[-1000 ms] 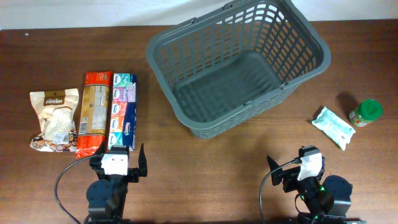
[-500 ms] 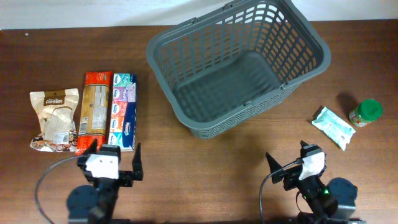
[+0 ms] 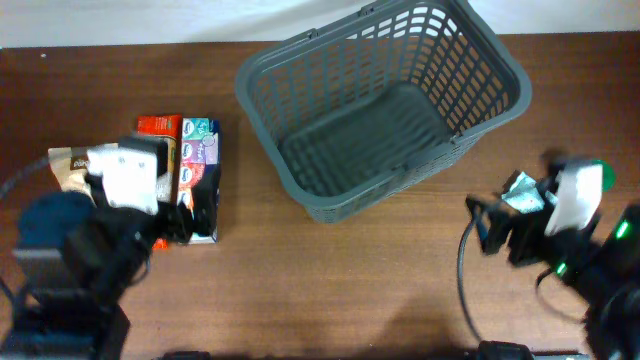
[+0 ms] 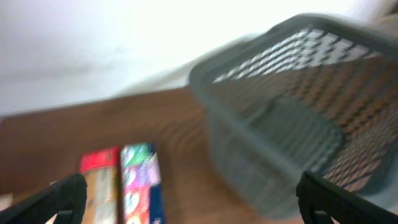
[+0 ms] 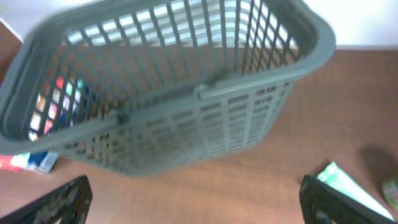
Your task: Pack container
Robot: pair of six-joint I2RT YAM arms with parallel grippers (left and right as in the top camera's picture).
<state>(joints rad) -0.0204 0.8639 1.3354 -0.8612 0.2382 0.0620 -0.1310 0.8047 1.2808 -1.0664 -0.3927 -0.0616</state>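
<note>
The dark grey lattice basket (image 3: 262, 130) stands empty at the table's back centre; it also shows in the left wrist view (image 4: 298, 37) and in the right wrist view (image 5: 205, 93). My left gripper (image 3: 185, 225) is open and empty, raised over the near end of the colourful box (image 3: 200, 140) and the red packet (image 3: 155, 125). My right gripper (image 3: 495, 228) is open and empty, just left of the white-green packet (image 3: 520, 188). The left jaws (image 4: 196, 205) and right jaws (image 5: 199, 202) hold nothing.
A white-brown snack bag (image 3: 62, 165) lies at the far left, partly under my left arm. A green-lidded jar (image 3: 600, 175) stands at the right, partly hidden by my right arm. The packet (image 5: 339, 180) shows beside my right finger.
Both arms have lifted from the front edge and moved away from it. The left now covers part of the groceries; the right has swung right toward the packet and jar.
</note>
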